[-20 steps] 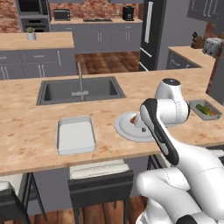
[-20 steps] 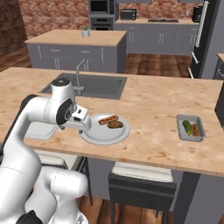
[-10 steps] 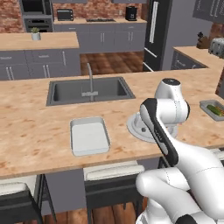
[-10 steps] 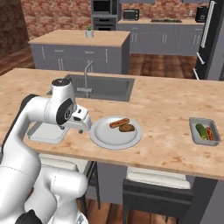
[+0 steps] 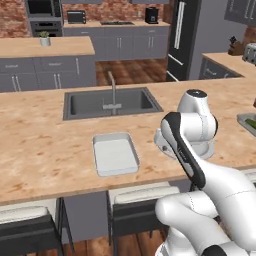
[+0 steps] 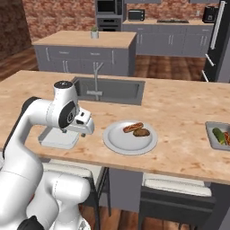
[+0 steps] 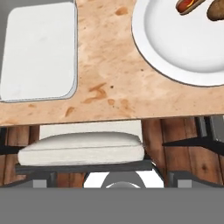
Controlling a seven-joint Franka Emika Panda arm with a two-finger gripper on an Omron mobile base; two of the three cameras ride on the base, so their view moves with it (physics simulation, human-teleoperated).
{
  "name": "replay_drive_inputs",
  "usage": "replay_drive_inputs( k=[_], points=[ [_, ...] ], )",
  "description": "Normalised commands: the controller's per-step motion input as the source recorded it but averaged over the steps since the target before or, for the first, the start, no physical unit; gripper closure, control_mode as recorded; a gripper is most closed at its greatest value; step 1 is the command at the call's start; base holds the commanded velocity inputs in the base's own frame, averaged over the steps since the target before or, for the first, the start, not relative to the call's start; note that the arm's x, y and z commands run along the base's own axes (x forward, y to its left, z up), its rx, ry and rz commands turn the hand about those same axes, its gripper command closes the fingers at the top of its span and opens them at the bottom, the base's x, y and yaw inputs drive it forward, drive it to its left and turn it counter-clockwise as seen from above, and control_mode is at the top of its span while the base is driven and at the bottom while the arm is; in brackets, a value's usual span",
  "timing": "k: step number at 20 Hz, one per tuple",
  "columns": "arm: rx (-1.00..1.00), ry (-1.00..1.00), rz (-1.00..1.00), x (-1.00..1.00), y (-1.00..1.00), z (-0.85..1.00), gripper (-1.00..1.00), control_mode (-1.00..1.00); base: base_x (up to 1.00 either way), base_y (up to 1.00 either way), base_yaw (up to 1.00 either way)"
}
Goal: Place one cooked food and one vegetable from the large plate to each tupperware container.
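The gripper (image 6: 88,128), spread wide and holding nothing, hangs over the counter edge between the near tupperware container (image 5: 115,153) and the large plate (image 6: 130,137), so a hasty reach risks knocking the sausage (image 6: 133,127) off.

Glossy white robot arm (image 5: 200,165) of rounded bulbous segments, dark grey bands at the joints, round dark cap atop one joint, smooth seamless shells

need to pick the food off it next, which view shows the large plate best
The right base view: the whole large plate lies unobstructed on the counter, with a sausage and a potato on its far half. The hand view cuts the plate off at its top and right edges. In the left base view the arm hides nearly all of it, leaving a sliver of rim.
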Motion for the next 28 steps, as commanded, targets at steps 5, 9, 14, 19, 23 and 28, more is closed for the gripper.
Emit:
replay_drive_inputs(
  k=[5,9,14,19,23,28],
  points=[
    [0.00,0.00,0.00,0.00,0.00,0.00,-1.00,1.00,0.04,0.30,-0.01],
    [0.00,0.00,0.00,0.00,0.00,0.00,-1.00,1.00,0.10,-0.10,0.05],
    [0.00,0.00,0.00,0.00,0.00,0.00,-1.00,1.00,0.64,-0.66,0.09],
    [0.00,0.00,0.00,0.00,0.00,0.00,-1.00,1.00,0.61,-0.21,0.02],
    [0.00,0.00,0.00,0.00,0.00,0.00,-1.00,1.00,0.22,0.00,-0.02],
    [0.00,0.00,0.00,0.00,0.00,0.00,-1.00,1.00,0.03,0.00,0.00]
  ],
)
